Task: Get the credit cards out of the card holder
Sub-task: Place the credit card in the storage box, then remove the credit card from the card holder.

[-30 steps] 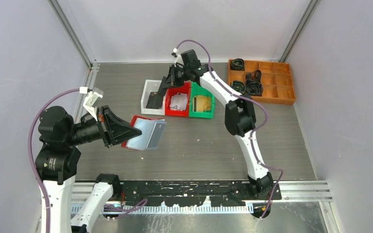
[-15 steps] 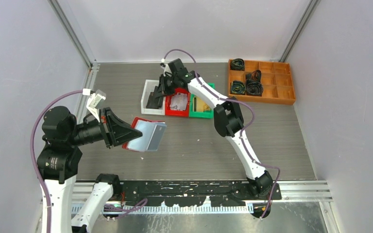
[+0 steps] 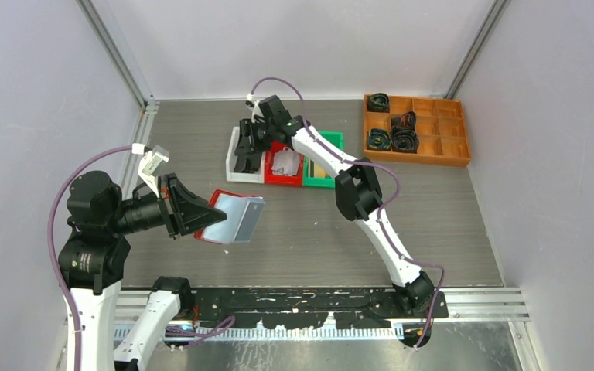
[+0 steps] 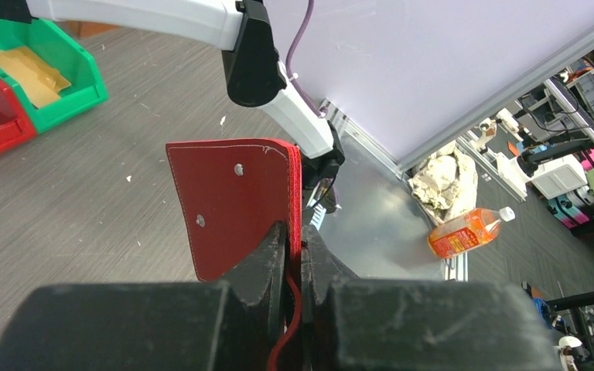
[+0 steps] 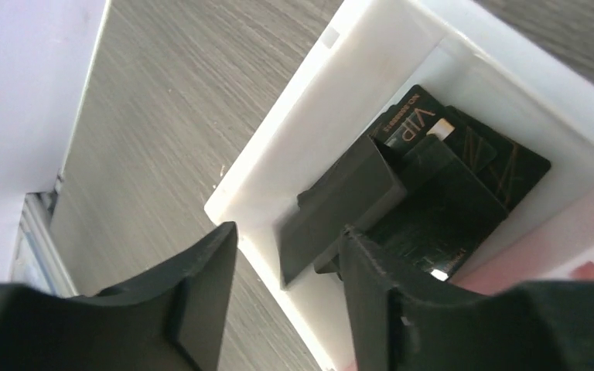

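Red leather-like card holder sits clamped in the left end effector; right end effector gapes open over black plastic credit cards in a white bin.

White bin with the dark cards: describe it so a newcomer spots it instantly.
At the far side of the grey table, left of the orange compartment tray, a white plastic bin, a red plastic bin and a green plastic bin sit in a row. The white one is leftmost and alone holds black cards, under the right gripper.
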You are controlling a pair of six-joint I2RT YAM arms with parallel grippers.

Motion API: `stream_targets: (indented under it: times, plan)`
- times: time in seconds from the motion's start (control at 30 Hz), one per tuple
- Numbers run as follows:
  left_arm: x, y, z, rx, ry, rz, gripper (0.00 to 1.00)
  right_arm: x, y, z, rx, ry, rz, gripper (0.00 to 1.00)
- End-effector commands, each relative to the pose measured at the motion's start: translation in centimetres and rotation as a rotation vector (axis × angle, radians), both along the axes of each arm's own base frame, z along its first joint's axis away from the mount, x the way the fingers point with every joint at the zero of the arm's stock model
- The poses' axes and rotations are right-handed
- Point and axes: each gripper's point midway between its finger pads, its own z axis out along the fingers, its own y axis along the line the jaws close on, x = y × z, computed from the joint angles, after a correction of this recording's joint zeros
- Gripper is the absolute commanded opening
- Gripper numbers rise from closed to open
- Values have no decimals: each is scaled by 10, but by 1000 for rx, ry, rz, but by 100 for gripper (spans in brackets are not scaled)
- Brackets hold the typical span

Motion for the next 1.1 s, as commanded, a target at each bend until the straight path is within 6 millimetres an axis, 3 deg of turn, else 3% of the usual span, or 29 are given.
stream_targets:
  times: [0.0,0.2,0.23,0.27,0.37,0.4,0.43,0.6,0.77,0.87,0.97,1.07]
  plan:
    - [-6,-1,10,-7,-61,-27,0,10,-14,49,-61,-157,-40,61]
    - [-8,-1,16,-11,-77,-28,0,4,-32,104,-44,-229,-110,68]
    - [-8,-1,17,-12,-77,-28,0,0,-35,118,-32,-241,-115,69]
    - [-9,-1,18,-13,-80,-29,0,-8,-40,145,4,-266,-118,71]
    - [-6,-2,22,-31,-81,-30,0,-45,-43,190,159,-274,-51,78]
    - [-5,-3,24,-39,-76,-33,0,-60,-43,221,256,-292,-17,81]
    - [-3,-3,25,-48,-73,-32,0,-75,-47,220,323,-249,8,84]
    - [4,-5,30,-82,-61,-35,0,-156,-69,265,798,-81,165,92]
    - [11,-7,36,-109,-45,-38,0,-213,-107,283,1130,49,247,93]
    - [12,-7,42,-128,-38,-40,0,-239,-110,266,1091,37,268,91]
    - [12,-8,47,-139,-35,-45,0,-253,-109,237,1001,48,266,86]
    - [10,-8,51,-141,-44,-49,0,-270,-114,223,958,15,302,81]
